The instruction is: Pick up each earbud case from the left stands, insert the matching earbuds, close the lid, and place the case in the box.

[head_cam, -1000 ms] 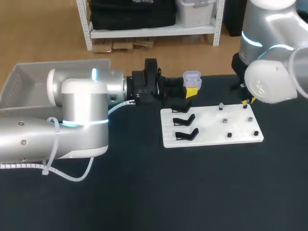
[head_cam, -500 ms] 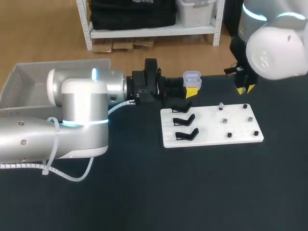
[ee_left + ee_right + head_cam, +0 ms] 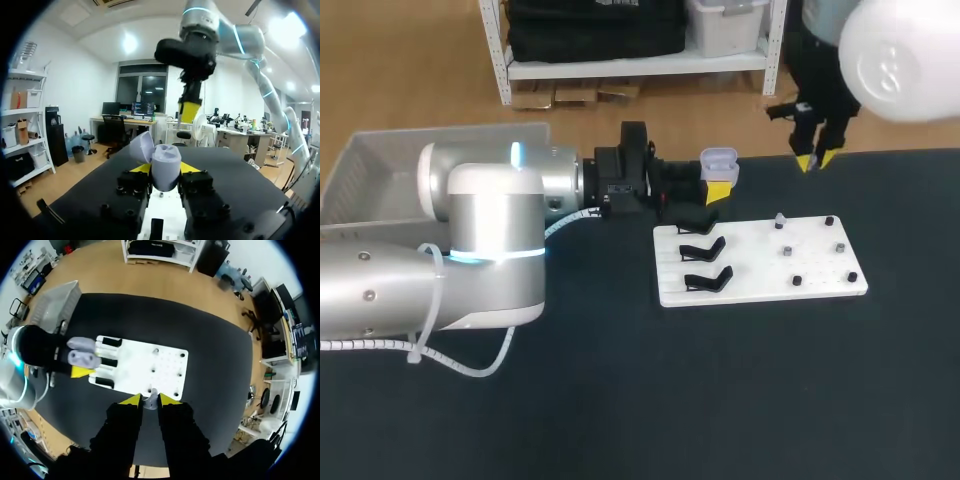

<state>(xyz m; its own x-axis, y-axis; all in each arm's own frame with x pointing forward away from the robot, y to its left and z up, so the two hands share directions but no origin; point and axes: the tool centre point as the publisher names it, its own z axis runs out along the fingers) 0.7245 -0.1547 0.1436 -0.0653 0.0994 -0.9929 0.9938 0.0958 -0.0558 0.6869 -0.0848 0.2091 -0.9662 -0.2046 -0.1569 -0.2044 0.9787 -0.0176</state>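
- Right hand (image 3: 817, 160): fingers pinched on a small grey earbud (image 3: 150, 402), seen between the yellow tips in the right wrist view. The hand hangs above the far edge of the surface (image 3: 620, 400), tips pointing down.
- Left hand (image 3: 717, 192): clamped on the earbud case (image 3: 718, 160), lid hinged open. The arm lies level and points toward 3 o'clock.
- Governing relation: in the head view the case lies at about 9 o'clock from the right hand, apart from it. The right hand is the one placed to deliver. The case stands upright between the left fingers, and its cavity appears to face upward, so a straight descent onto it looks feasible.
- White board (image 3: 820, 290): at 6 o'clock from the right hand. It carries several small grey pieces (image 3: 787, 251) on pegs, and three empty black stands (image 3: 703, 250) at its 9 o'clock end.
- Box (image 3: 370, 170): well off at 9 o'clock, beyond the left arm.
- Assessment: insertion not yet done; lid open; case not boxed.
- Risk: the earbud is small, so misalignment at the cavity is likely.
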